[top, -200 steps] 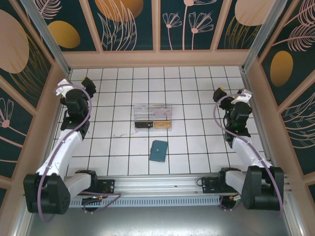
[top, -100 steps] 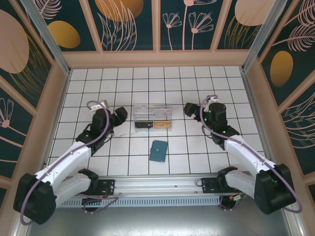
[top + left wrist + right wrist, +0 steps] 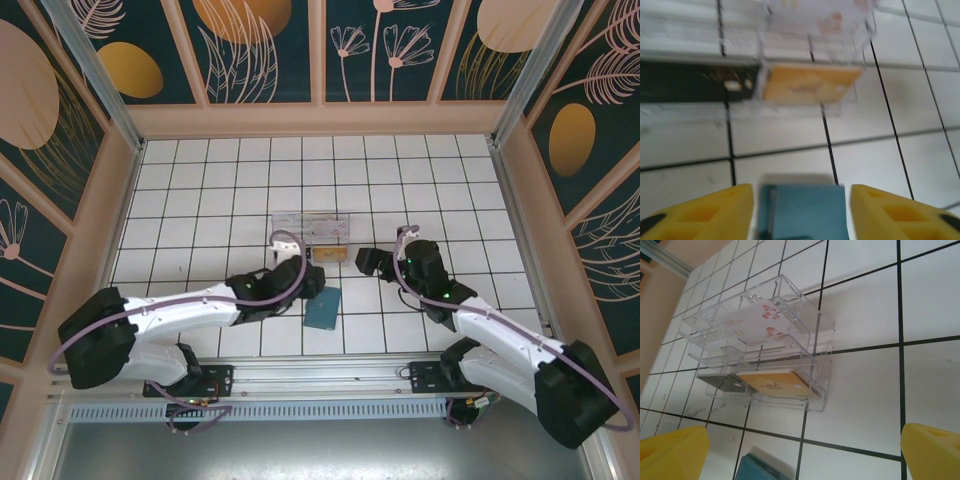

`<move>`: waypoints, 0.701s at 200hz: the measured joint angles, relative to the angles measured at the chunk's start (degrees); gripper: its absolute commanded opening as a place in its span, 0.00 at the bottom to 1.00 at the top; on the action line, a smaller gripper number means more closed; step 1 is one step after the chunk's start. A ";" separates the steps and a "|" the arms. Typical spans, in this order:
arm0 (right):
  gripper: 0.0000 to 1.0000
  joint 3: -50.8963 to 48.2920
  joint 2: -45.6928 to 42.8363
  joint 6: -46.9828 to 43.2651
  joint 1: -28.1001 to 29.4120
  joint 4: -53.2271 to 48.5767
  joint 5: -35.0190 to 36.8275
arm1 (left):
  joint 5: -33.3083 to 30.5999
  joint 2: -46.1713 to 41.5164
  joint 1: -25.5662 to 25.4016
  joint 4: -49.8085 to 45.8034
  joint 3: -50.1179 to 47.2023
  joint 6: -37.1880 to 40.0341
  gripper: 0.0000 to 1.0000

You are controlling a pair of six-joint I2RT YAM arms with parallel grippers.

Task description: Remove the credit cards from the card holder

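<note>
Since both arms have swung in from the table's outer edges within the last second, the left gripper [image 3: 310,282] is now moving above the wallet's far end, and the right gripper [image 3: 368,262] hangs just beside the clear box [image 3: 312,228]. The wallet has not moved: it lies closed and flat on the tiles [image 3: 400,180], just nearer than the box, so no card is out yet.

On the left wrist view, the yellow fingers [image 3: 705,212] bracket the wallet's far end, with slivers of tile either side: narrowed but not yet clamping. The right fingers [image 3: 935,450] are spread wide and empty.

The wallet looks matte teal, thin and rectangular. The box is hard, glossy, compartmented plastic holding a white floral card [image 3: 755,322], an orange one and a dark one.
</note>
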 measured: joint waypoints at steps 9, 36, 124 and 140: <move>0.99 -0.59 -1.95 0.15 0.00 -0.35 0.00 | 0.04 1.25 -1.33 -0.79 0.52 -0.48 0.46; 0.99 -2.03 -6.32 0.85 0.00 -1.62 -0.02 | 0.79 3.32 -4.44 -3.80 1.18 -1.49 0.37; 0.99 -5.97 -9.38 2.43 0.00 -3.17 0.02 | 1.27 11.10 -8.98 -11.15 6.82 -1.99 0.34; 0.99 -5.99 -9.38 2.58 0.00 -3.15 0.02 | 1.05 12.37 -9.01 -11.69 7.74 -1.53 0.36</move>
